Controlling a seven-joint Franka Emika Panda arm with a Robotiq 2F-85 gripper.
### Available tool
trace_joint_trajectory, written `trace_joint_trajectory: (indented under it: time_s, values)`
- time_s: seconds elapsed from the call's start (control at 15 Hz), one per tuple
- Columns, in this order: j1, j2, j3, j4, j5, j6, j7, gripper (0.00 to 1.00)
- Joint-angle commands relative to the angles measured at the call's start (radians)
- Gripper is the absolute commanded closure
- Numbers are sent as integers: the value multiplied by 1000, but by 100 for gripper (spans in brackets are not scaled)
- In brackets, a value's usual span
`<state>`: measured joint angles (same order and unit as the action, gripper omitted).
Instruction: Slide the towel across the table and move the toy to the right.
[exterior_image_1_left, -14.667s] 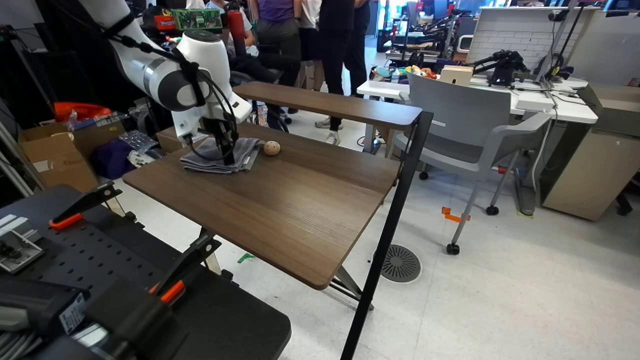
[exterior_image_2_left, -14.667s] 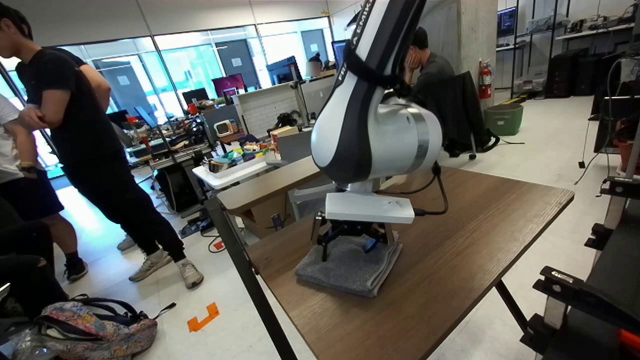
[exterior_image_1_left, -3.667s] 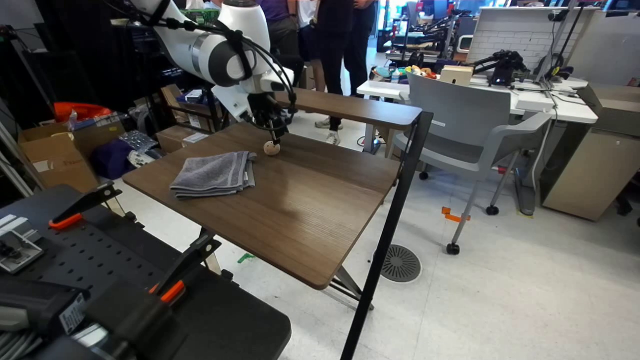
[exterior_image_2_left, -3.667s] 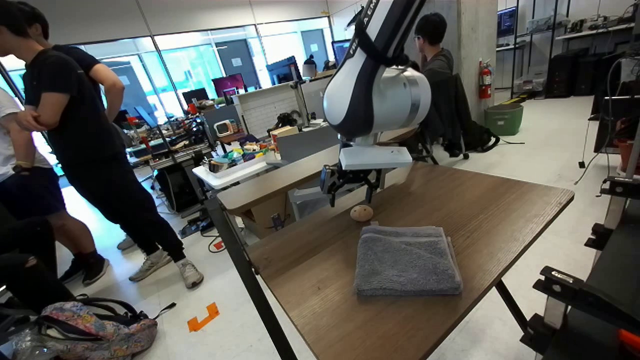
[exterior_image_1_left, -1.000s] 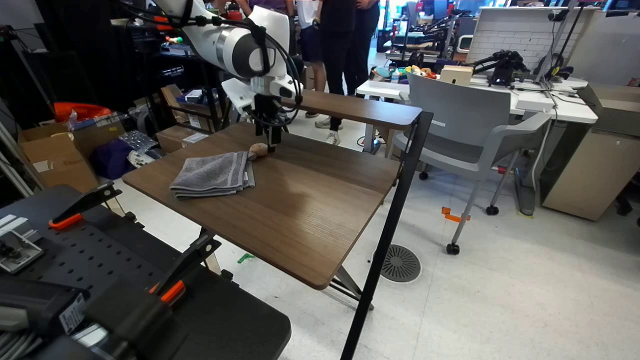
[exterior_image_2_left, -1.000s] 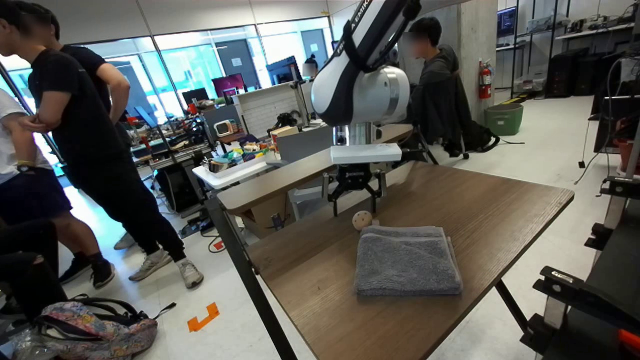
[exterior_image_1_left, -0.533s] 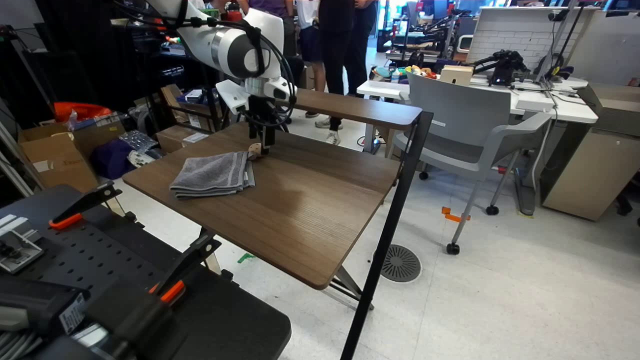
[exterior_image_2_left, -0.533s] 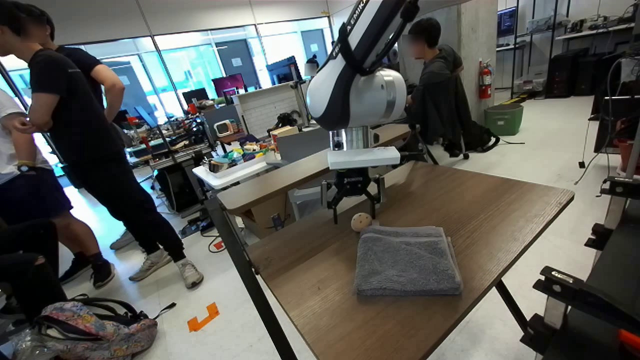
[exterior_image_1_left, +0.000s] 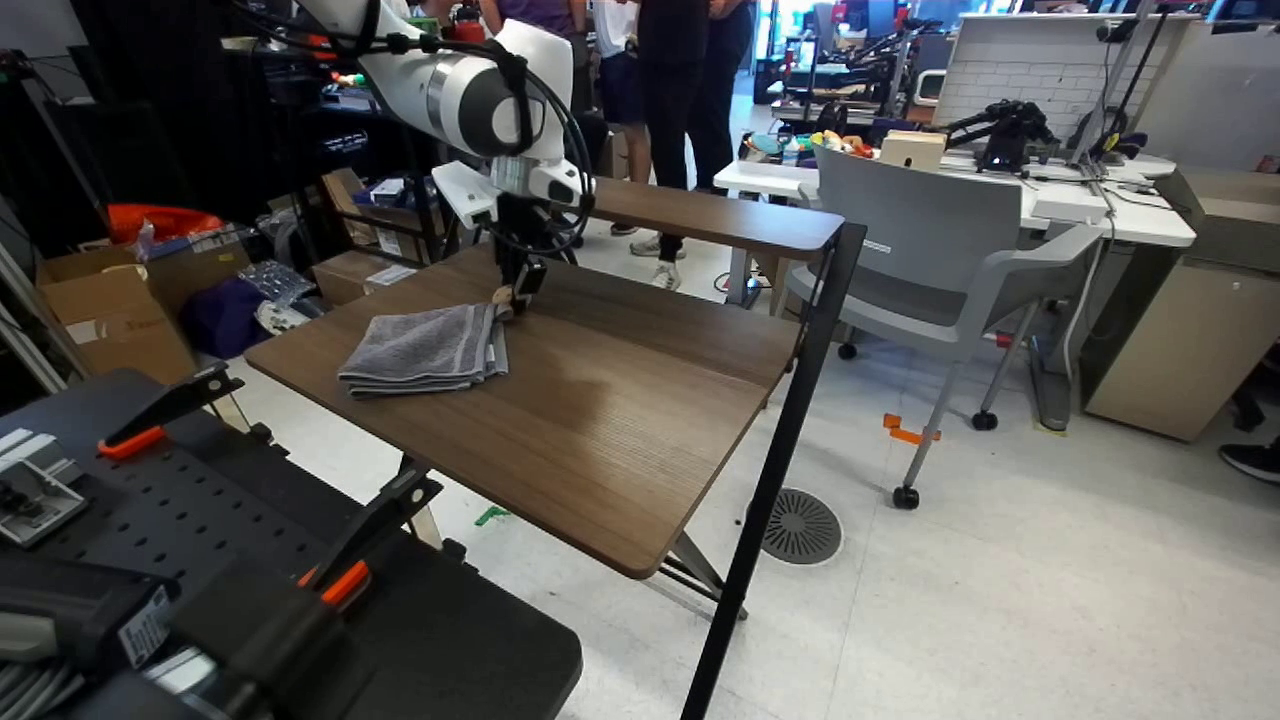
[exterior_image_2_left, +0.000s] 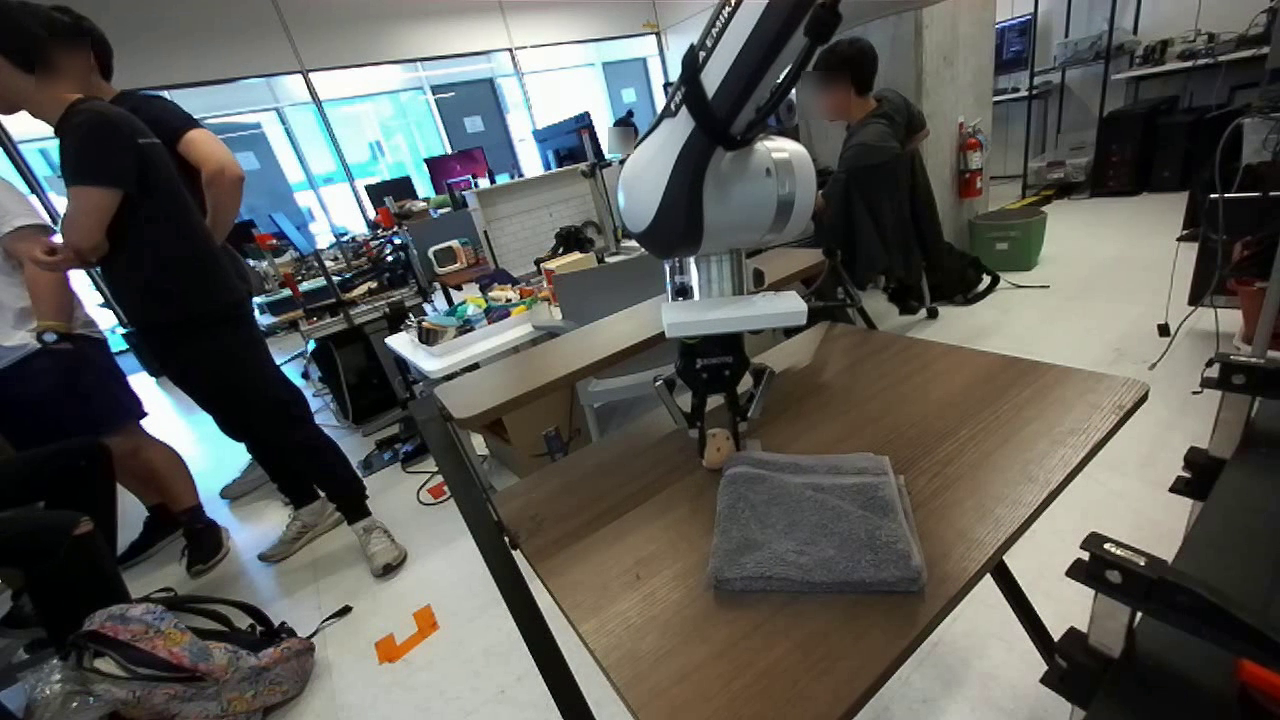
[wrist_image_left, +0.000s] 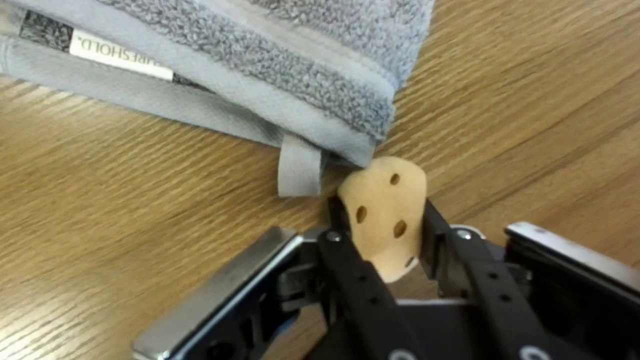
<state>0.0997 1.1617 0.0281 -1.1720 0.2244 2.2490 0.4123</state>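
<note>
The toy, a tan ball with small dark holes (wrist_image_left: 382, 220), sits squeezed between the two black fingers in the wrist view, its sides pressed out of round. My gripper (exterior_image_2_left: 718, 442) is closing on it, pointing down, low over the brown table (exterior_image_2_left: 980, 430). Folded and grey, the towel (exterior_image_2_left: 815, 525) lies flat on the tabletop; its corner comes right up to the toy in the wrist view, where I cannot tell whether they touch. A white label (wrist_image_left: 120, 55) shows at its edge. In an exterior view a finger hides much of the toy (exterior_image_1_left: 502, 297).
A raised brown shelf (exterior_image_1_left: 690, 210) runs along one side of the table, with a black slanted leg (exterior_image_1_left: 780, 460) at its end. Dark clamps (exterior_image_1_left: 370, 530) hold to a black bench nearby. A grey chair (exterior_image_1_left: 910, 250) and several people stand beyond the table.
Since the oldest frames the towel has shifted across the table and the gripper has left it. The toy has come closer to the towel. Within the last half second the fingers began to close on the toy.
</note>
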Motion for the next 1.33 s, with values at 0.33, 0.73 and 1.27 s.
trace_joint_trajectory:
  time_s: [0.33, 0.73, 1.27]
  values:
    - [-34, -83, -169, -69, -104, -82, 59, 99]
    - [-11, -194, -336, -228, -288, -28, 113, 97]
    - [-108, -66, -251, -114, -232, 13, 83, 97]
